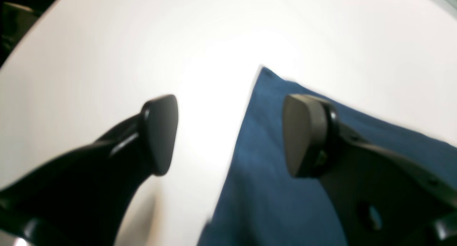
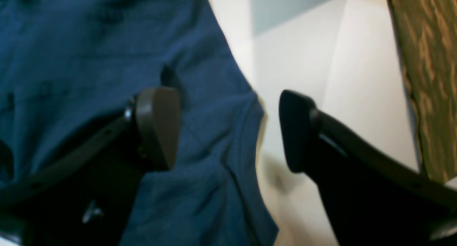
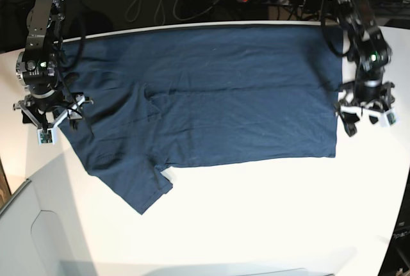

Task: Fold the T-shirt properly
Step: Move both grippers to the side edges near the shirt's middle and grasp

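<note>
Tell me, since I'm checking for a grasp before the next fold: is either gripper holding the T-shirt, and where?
Nothing is held: the left fingers and right fingers stand open over the navy T-shirt's edges.

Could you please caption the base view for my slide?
Two open grippers, left and right, hover at opposite sides of a partly folded navy T-shirt.
</note>
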### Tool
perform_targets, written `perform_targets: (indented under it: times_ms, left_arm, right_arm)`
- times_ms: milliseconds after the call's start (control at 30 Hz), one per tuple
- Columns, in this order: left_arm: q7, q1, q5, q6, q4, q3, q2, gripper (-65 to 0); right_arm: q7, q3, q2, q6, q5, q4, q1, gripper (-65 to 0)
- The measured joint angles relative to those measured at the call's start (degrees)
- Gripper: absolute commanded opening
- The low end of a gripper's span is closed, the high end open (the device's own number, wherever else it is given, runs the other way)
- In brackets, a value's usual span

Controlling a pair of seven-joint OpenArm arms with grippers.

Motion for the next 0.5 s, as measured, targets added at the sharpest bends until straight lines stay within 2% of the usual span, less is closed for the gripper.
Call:
perform_targets:
  times_ms: [267,400,500]
  left_arm:
    - [-0.59,-14.29,-0.02,-0.07,-21.94,8.63,-4.31,-21.6]
    - [-8.68,-19.56,-0.42,-0.26,-29.79,14.16,-5.84,-21.6]
    - [-11.87,-21.24,-0.28,-0.24,-34.77,18.69,-6.47,-21.6]
  right_arm:
    - [0.04,-0.09,0.0,0.02,-0.02,-0.22,-0.2,-23.0]
    - [0.44,-0.09,0.0,0.02,0.07,-0.22,-1.05,-23.0]
    - [0.09,-0.09,0.0,0.02,-0.02,-0.22,-1.95,-23.0]
